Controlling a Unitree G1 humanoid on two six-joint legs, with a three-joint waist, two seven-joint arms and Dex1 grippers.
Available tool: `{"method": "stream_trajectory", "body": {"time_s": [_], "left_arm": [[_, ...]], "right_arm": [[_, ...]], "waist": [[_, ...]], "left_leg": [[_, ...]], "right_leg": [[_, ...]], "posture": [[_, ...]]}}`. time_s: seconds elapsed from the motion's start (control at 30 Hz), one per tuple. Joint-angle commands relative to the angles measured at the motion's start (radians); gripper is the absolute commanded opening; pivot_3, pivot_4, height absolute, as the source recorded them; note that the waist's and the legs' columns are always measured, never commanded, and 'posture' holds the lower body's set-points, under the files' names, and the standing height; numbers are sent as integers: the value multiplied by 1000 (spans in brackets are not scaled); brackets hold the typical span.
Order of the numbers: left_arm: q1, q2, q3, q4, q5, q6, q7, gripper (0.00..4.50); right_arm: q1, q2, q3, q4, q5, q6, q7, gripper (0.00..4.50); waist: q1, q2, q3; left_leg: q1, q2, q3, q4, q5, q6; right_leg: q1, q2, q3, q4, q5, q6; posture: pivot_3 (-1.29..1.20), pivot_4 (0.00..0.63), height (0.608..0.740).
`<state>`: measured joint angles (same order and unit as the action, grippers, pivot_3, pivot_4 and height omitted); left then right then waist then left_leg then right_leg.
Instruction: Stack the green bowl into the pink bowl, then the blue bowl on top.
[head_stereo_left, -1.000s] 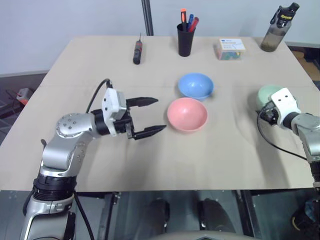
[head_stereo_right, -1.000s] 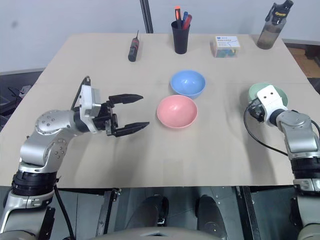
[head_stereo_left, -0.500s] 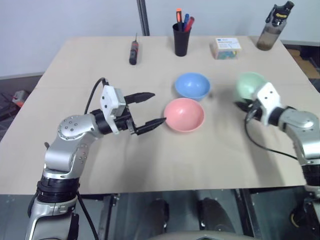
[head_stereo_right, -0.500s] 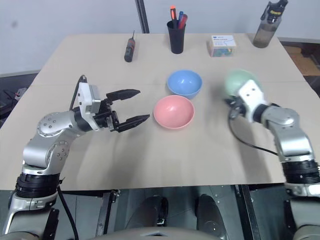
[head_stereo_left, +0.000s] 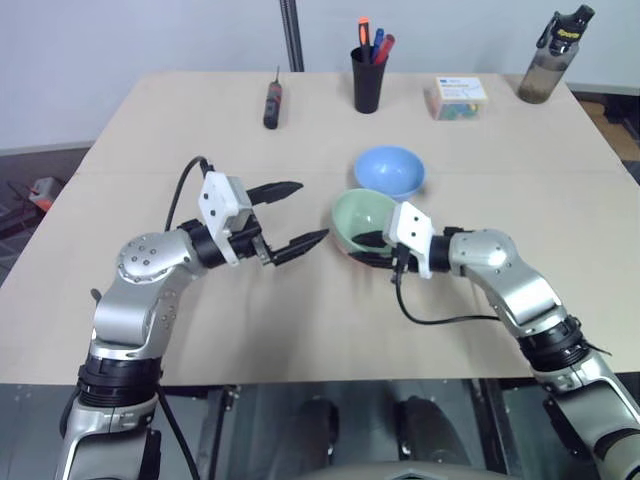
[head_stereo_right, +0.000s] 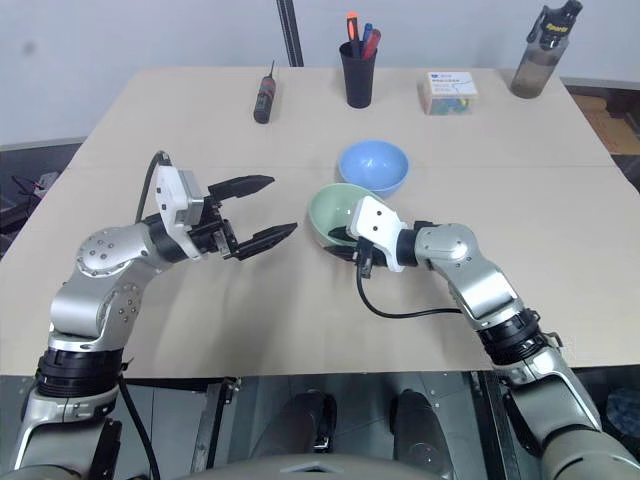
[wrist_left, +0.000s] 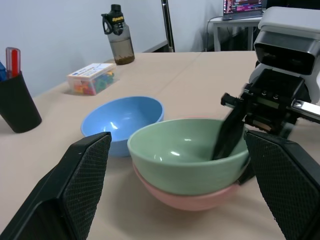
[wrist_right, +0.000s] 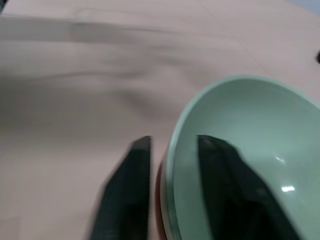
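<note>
The green bowl (head_stereo_left: 365, 215) sits nested in the pink bowl (wrist_left: 192, 201) at mid table; only a strip of pink shows under it. My right gripper (head_stereo_left: 362, 248) straddles the green bowl's near rim, one finger inside and one outside. Its fingers (wrist_right: 137, 170) stand open with a small gap on each side of the rim. The blue bowl (head_stereo_left: 390, 170) rests upright on the table just behind the pair. To the left of the stack, my left gripper (head_stereo_left: 312, 212) hovers open and empty, pointing at it.
Along the far edge stand a screwdriver (head_stereo_left: 271, 103), a black cup of pens (head_stereo_left: 368, 80), a small box of coloured bits (head_stereo_left: 459, 97) and a dark bottle (head_stereo_left: 550, 55). The tan tabletop (head_stereo_left: 480, 330) spreads wide on both sides.
My right arm carried the green bowl from the table's right side leftward and set it into the pink bowl; its jaws now stand off the rim. The left gripper shifted slightly, staying open.
</note>
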<state>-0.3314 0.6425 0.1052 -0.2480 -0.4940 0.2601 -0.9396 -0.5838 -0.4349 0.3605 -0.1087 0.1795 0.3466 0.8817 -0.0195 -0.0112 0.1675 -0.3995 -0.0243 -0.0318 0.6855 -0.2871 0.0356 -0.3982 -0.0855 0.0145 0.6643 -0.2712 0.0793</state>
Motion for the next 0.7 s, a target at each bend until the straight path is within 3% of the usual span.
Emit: {"method": "stream_trajectory", "body": {"time_s": [0.03,0.07,0.2,0.4,0.57,0.7], "left_arm": [[12,12,28,-55,-12,2,14,4500],[16,12,29,-59,-13,5,18,4500],[14,7,28,-64,-13,12,29,4500],[2,0,21,-70,-15,17,44,4500],[27,10,35,-92,-17,24,54,4500],[54,20,53,-124,-26,39,67,4500]], "right_arm": [[-33,-19,-86,-57,41,-21,20,2835],[-39,-20,-129,-83,90,6,26,3255],[-87,-92,-252,-44,164,-9,93,3255],[-242,-194,-137,502,-193,-452,15,3255],[-381,-133,-47,935,-383,-760,-129,3255],[-470,-68,-11,1118,-472,-894,-247,3255]], "waist": [[2,0,0],[3,0,0],[6,0,0],[3,0,0],[-21,0,0],[-36,0,0]], "left_leg": [[0,0,0,0,0,0],[0,0,0,0,0,0],[0,0,0,0,0,0],[2,0,1,-1,0,0],[0,0,4,-3,0,0],[-1,1,5,-4,0,-1]], "right_leg": [[0,0,0,0,0,0],[0,0,0,0,0,0],[0,0,0,0,0,0],[1,0,0,-1,0,0],[-2,0,3,-1,0,0],[-5,0,4,-1,0,0]], "posture": [[0,150,740],[0,150,740],[0,150,740],[0,150,740],[0,150,740],[0,150,740]]}}
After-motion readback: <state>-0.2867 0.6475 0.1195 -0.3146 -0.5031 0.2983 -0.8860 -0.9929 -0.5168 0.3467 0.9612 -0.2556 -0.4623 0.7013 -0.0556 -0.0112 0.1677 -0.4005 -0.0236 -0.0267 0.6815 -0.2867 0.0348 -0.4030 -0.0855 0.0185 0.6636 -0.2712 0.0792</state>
